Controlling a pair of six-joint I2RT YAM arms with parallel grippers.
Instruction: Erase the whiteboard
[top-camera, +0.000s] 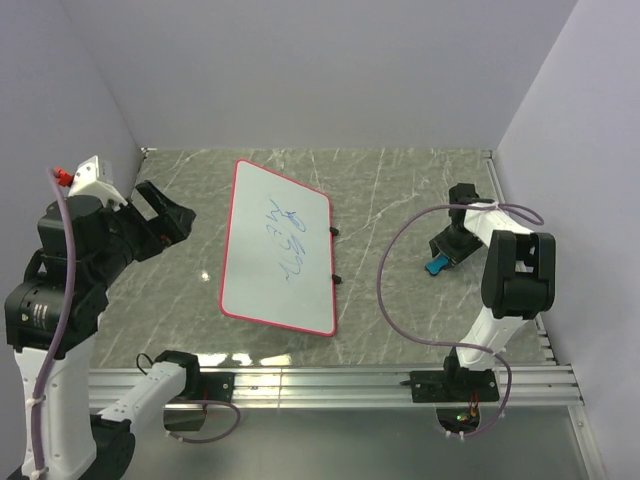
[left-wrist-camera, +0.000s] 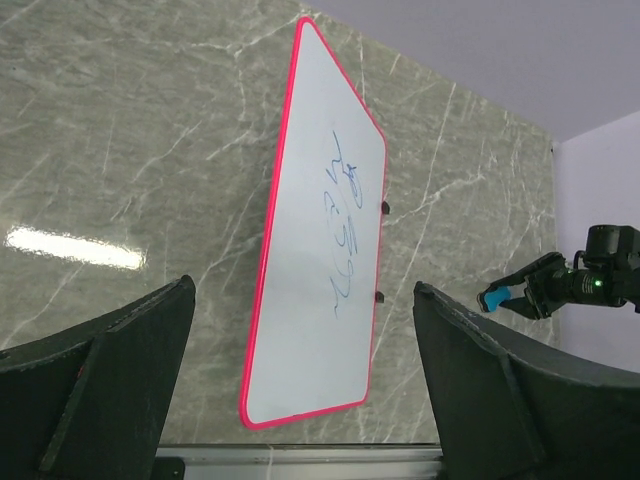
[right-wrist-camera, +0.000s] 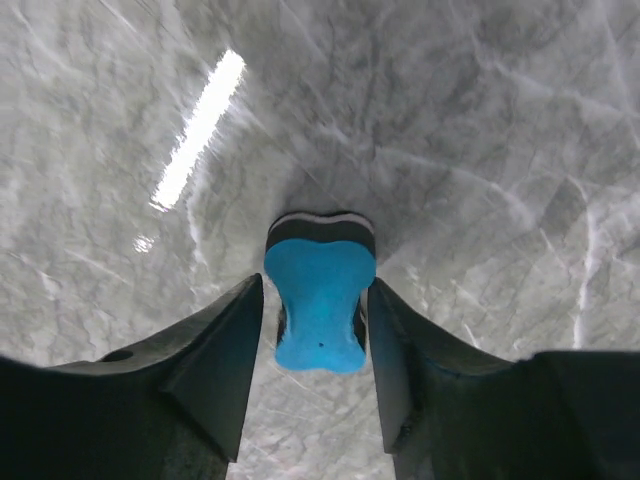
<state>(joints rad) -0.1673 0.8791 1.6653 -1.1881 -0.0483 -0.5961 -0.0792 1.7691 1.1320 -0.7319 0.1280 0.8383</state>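
Right pincer (right-wrist-camera: 315, 290) clamps the eraser (right-wrist-camera: 320, 315); whiteboard (top-camera: 252, 275) lies well apart leftward.

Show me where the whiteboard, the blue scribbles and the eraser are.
whiteboard (top-camera: 262, 285): top external view, bare white surface near its lower left.
blue scribbles (left-wrist-camera: 343, 232): left wrist view, middle of the writing.
eraser (right-wrist-camera: 320, 305): right wrist view, its blue top.
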